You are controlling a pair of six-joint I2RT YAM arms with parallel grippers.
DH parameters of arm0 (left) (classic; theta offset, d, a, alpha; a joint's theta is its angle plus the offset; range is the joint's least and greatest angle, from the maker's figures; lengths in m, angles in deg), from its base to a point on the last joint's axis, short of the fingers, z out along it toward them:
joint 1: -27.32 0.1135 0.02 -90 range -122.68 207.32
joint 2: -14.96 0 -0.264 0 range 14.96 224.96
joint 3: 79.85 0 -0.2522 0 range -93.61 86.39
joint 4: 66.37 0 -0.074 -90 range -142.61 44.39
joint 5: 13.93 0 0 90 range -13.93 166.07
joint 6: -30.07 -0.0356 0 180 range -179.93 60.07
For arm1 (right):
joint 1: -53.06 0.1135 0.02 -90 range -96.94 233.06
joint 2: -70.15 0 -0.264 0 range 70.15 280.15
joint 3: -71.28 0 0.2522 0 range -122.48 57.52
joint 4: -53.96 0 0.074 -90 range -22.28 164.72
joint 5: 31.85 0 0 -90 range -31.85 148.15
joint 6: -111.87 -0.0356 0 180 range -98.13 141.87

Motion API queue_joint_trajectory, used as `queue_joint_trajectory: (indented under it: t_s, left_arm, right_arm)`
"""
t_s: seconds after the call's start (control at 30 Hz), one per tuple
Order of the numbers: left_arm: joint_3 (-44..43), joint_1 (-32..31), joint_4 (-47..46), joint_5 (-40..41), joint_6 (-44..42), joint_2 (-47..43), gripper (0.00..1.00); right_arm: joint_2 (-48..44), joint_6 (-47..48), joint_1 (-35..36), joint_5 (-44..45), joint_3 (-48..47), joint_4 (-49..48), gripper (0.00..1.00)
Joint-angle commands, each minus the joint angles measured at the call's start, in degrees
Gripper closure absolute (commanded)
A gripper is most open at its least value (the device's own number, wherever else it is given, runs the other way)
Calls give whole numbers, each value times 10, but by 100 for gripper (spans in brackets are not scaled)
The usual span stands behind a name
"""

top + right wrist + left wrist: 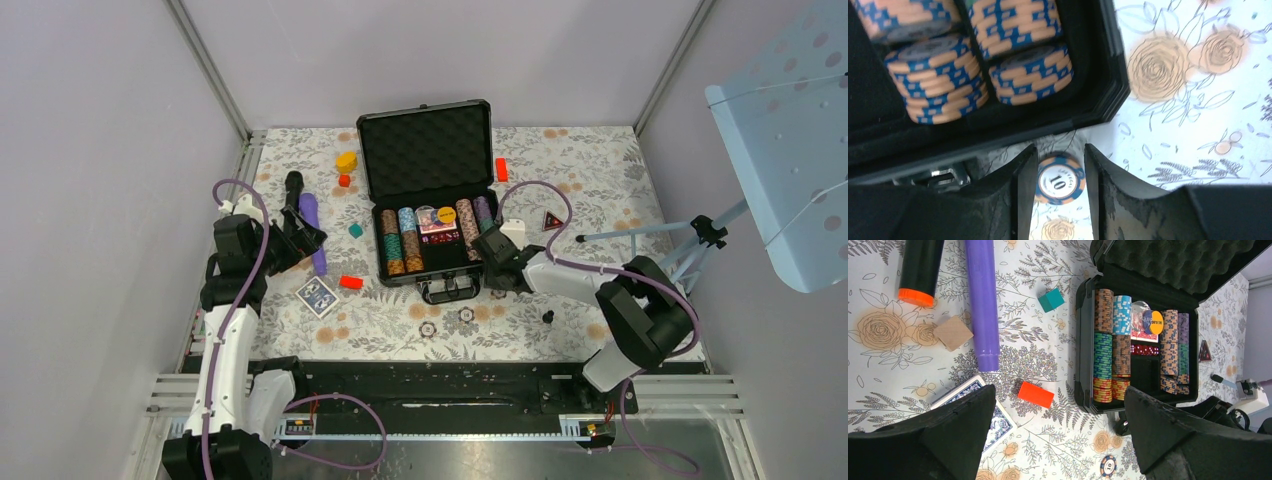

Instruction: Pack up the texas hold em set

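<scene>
The black case (425,150) lies open mid-table, foam-lined lid up, with rows of striped poker chips (400,240) in its tray. My right gripper (492,268) is at the case's front right corner (1108,100). Its fingers (1023,190) touch both sides of an orange-and-blue "10" poker chip (1059,182). Two more chips (428,328) (466,315) lie loose in front of the case. The card deck (318,296) (960,390) rests left of the case. Above a purple cylinder hovers my left gripper (303,238) (1058,440), wide open, nothing between its fingers.
A purple cylinder (313,225) and a black one (292,190) lie left of the case. Red blocks (351,282) (501,169), a yellow block (346,160), a teal block (355,230) and a wooden block (952,332) are scattered around. A tripod (690,235) stands at the right.
</scene>
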Motion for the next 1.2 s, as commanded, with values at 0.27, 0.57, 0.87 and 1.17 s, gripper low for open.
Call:
queue_joint_trajectory:
  t_s: [0.27,0.57,0.87,1.17]
  left_arm:
    - [6,-1,-35,-18,0,-1,1]
    - [5,-2,-31,-20,-1,5,1]
    - [-1,-2,-20,-20,-3,27,2]
    - [-2,-3,-17,-19,-2,39,4]
  right_arm:
    - [-75,-82,61,-31,80,85,53]
    - [-127,-74,63,-19,90,104,50]
    - [-194,-18,63,-35,83,71,41]
    - [-249,3,63,-60,75,59,33]
